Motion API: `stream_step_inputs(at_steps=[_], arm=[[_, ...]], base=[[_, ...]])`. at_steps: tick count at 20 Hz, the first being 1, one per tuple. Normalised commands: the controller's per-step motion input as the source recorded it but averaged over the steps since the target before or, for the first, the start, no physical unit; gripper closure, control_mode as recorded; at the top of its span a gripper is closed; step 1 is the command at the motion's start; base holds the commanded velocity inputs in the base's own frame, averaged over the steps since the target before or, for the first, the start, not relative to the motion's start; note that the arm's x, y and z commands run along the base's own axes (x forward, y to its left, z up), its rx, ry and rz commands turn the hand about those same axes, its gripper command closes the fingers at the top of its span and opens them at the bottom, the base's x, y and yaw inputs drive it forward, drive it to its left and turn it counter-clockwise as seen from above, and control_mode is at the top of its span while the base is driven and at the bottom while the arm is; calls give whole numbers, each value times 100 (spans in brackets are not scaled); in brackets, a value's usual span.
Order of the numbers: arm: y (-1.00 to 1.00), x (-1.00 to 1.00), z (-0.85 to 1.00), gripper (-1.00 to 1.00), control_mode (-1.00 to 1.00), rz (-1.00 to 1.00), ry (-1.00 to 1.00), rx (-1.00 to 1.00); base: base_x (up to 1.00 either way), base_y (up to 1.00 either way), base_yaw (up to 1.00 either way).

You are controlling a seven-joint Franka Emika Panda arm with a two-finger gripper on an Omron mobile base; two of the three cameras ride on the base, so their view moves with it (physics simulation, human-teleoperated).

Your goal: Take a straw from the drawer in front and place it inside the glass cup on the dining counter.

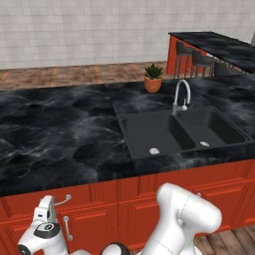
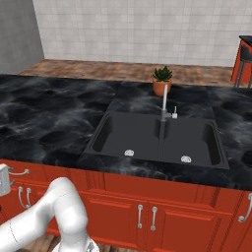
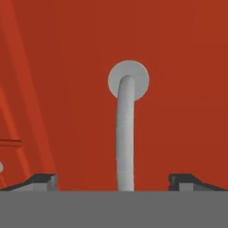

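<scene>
The drawer (image 3: 178, 89) is shut; in the hand view its flat red-orange front is close ahead. Its silver handle (image 3: 125, 133) runs down from a round mount and passes between my two finger tips. My gripper (image 3: 113, 181) is open, the jaws wide on either side of the handle and not touching it. In the left base view the gripper (image 1: 49, 203) is low at the cabinet front, against the drawer handle (image 1: 63, 200). The right base view has it (image 2: 4, 181) at the far left edge. The dining counter (image 1: 219, 44) lies far right. The straw and glass cup are out of view.
A black marble counter (image 1: 55, 124) with a double sink (image 1: 179, 130) and a silver tap (image 1: 181, 97) tops the red cabinets. A terracotta plant pot (image 1: 153, 82) stands behind the sink. Dark stools (image 1: 191, 56) line the dining counter. Cabinet doors with silver handles (image 2: 146, 216) sit below.
</scene>
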Motion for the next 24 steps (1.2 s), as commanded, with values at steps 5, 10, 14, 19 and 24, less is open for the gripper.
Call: stream_step_inputs(at_steps=[5,10,14,19,24], arm=[[14,12,-33,-100,-100,3,-6,-4],[14,12,-38,-100,-100,3,-7,-4],[11,10,-38,-100,-100,2,-10,-6],[3,4,-31,100,-100,1,-11,-6],[5,-1,-24,100,-100,0,-15,-6]], base=[[0,0,0],[0,0,0],[0,0,0],[0,0,0],[0,0,0]])
